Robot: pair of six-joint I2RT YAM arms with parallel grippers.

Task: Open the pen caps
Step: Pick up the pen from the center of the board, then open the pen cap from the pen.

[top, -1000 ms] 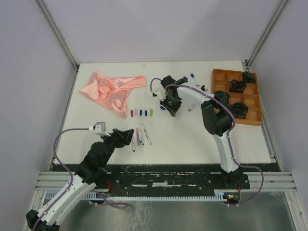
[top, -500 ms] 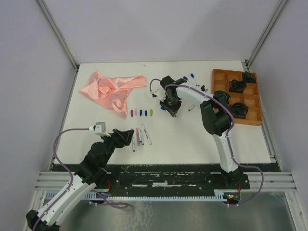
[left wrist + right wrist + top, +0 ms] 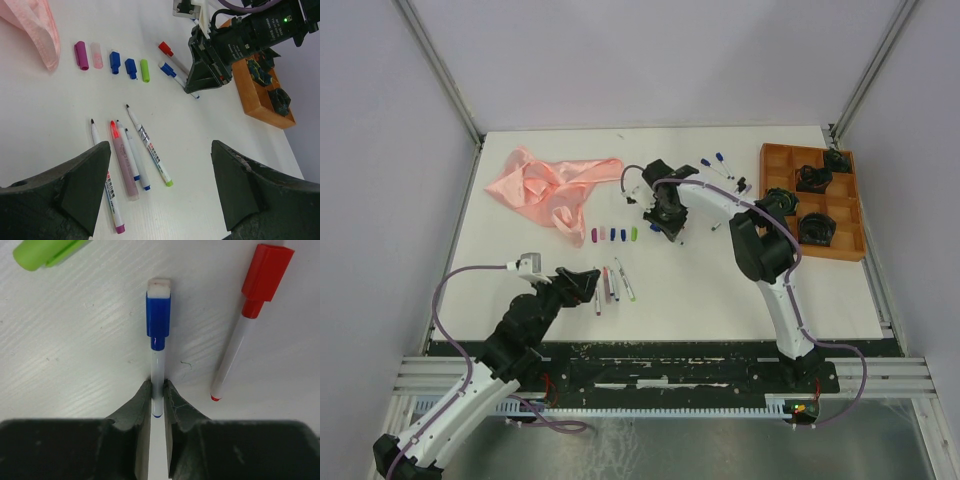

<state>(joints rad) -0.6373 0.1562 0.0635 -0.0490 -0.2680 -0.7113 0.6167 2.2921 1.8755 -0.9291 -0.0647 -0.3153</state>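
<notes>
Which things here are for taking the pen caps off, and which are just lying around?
For the job:
blue-capped pen
red-capped pen
opened pens
loose caps

Just lying about:
pink cloth
orange tray
black parts in it

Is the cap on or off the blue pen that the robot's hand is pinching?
On. The blue cap sits on the end of the pen, beyond the right hand pinching its white barrel.
</notes>
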